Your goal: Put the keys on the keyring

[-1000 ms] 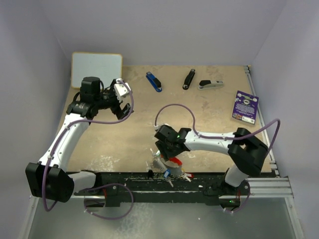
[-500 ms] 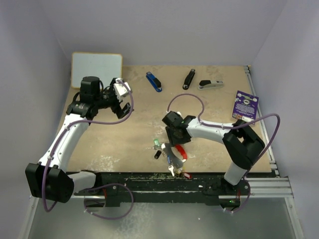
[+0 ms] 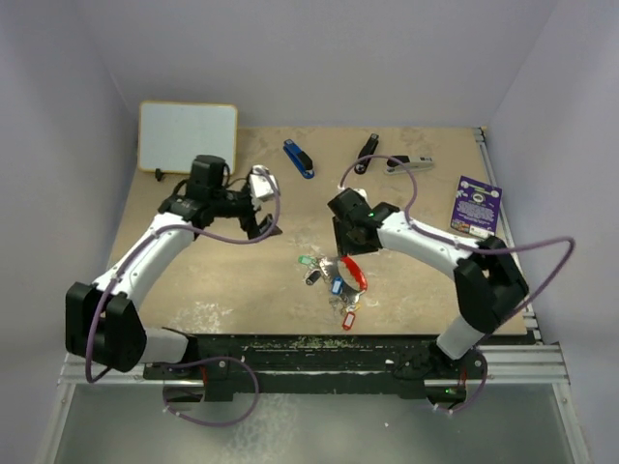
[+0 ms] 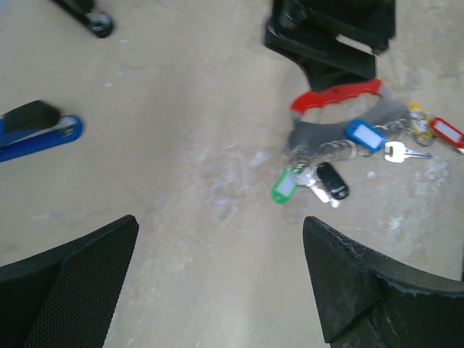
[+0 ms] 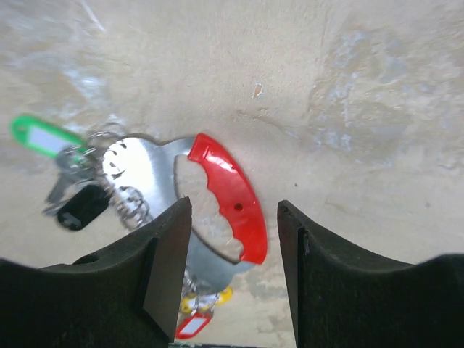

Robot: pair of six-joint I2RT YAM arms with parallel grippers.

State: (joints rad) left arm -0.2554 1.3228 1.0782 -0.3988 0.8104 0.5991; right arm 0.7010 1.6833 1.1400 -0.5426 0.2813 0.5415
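Observation:
The keyring [image 3: 350, 276], a silver piece with a red fob, lies mid-table in a bunch with the keys [image 3: 312, 277] and green, blue and red tags. My right gripper [image 3: 346, 244] hovers just behind the bunch. In the right wrist view its jaws [image 5: 235, 210] stand apart on either side of the red fob [image 5: 225, 196], with a gap at the right finger. A black key head [image 5: 81, 206] lies to the left. My left gripper [image 3: 263, 208] is wide open and empty. From the left wrist [image 4: 221, 221], the keyring [image 4: 337, 94] and keys [image 4: 332, 181] lie ahead to the right.
A whiteboard [image 3: 187, 135] leans at the back left. Blue [image 3: 299, 159], black [image 3: 366, 153] and grey [image 3: 411, 164] staplers line the back. A purple card [image 3: 476, 207] lies at the right. A black rail [image 3: 290, 343] runs along the near edge.
My right gripper moved from the near edge toward the table's middle, and the key bunch came with it. Its jaws narrowed a little. The left arm swung right toward the centre.

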